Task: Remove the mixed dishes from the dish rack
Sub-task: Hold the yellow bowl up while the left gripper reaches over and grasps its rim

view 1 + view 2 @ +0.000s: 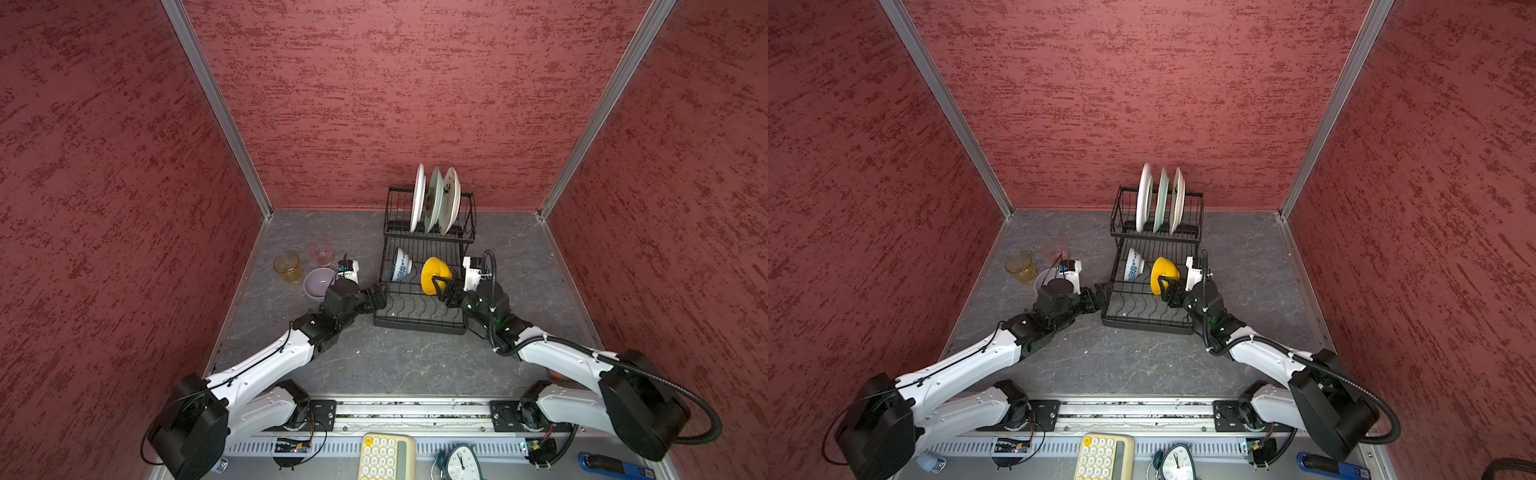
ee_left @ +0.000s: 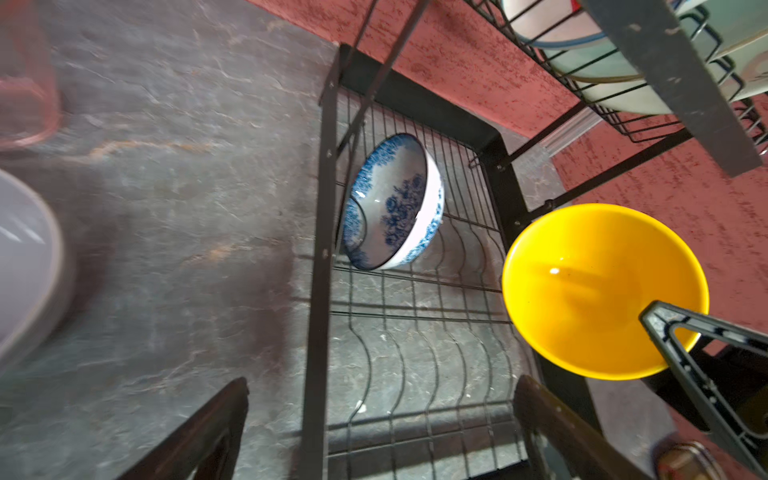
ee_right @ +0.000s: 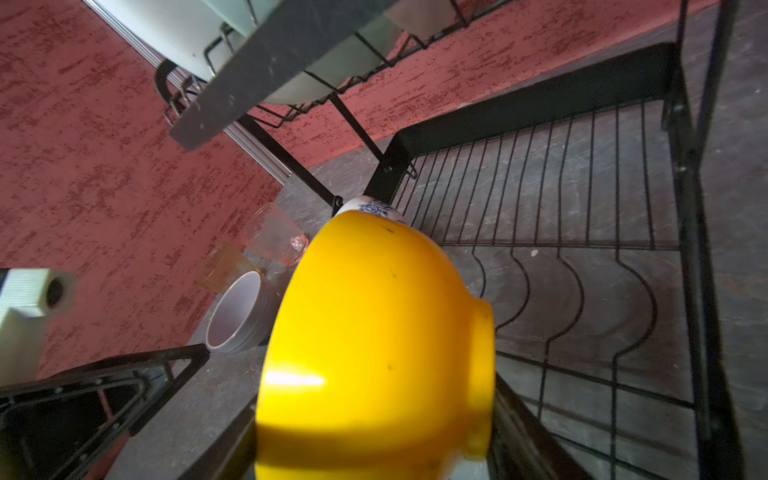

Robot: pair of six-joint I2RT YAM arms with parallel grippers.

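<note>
Red walls (image 1: 374,104) box in the grey table (image 1: 395,365); the yellow bowl (image 1: 435,271) tilts on edge over the tray of the dish rack (image 1: 419,327), its rim pinched in the right gripper (image 1: 436,283). Just beyond that gripper leans the blue-white bowl (image 1: 401,266). Across the tray, the left gripper (image 1: 381,296) gapes wide, empty.

plates (image 1: 434,201) upright in dish rack (image 1: 417,318)

Three plates (image 1: 435,199), three bowls (image 1: 401,266), two tumblers (image 1: 286,268), one rack (image 1: 417,328)
</note>
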